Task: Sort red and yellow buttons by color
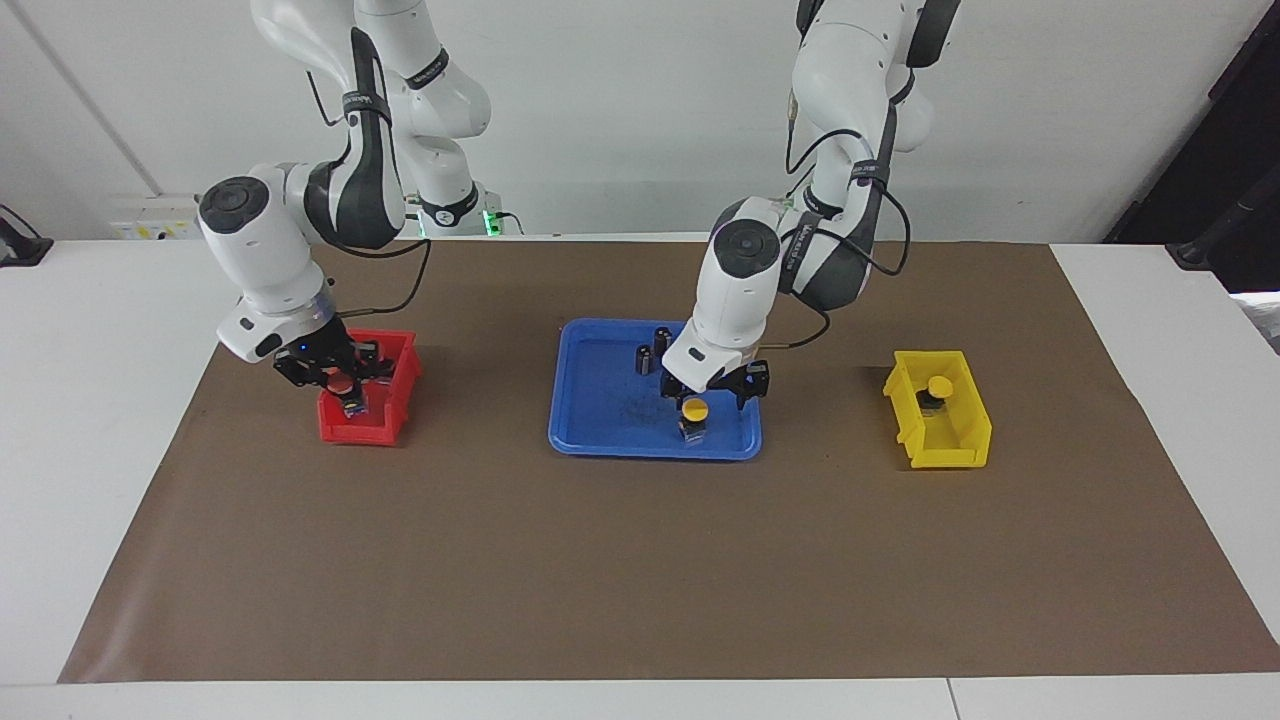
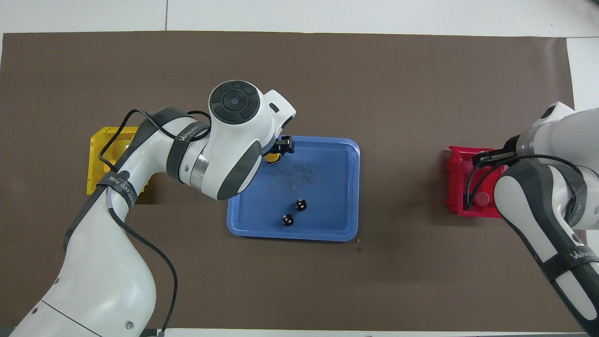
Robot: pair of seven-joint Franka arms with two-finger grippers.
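Facing view first. At the centre of the frame, the left pincer (image 1: 711, 392) hangs with its fingers spread just above the round yellow-capped push-button (image 1: 693, 416), which stands in the shallow blue plastic tray (image 1: 590, 440); I take the wide stance as readiness to drop around the cap. Two dark capless cylinders (image 1: 652, 352) stand at the tray's upper edge, apart from it. At the right of the frame, the small yellow plastic bin (image 1: 940, 440) already holds a second yellow-capped button (image 1: 938, 390). At the left, the right pincer (image 1: 343, 385) is closed on a red-capped button (image 1: 345, 389), above the small red plastic bin (image 1: 368, 425), presumably to set it down with its own colour.

Overhead view next. The left arm's wrist covers most of the yellow button (image 2: 272, 158) at the tray's (image 2: 346, 187) upper left corner; only a sliver of cap shows. The two cylinders (image 2: 295, 212) sit lower in the tray. The yellow bin (image 2: 96, 159) at the left is largely hidden by the arm, so its contents cannot be seen here. At the right, the red bin (image 2: 455, 180) shows one red cap (image 2: 482, 200) at its lower end; whether that is the gripped button or another I cannot tell.
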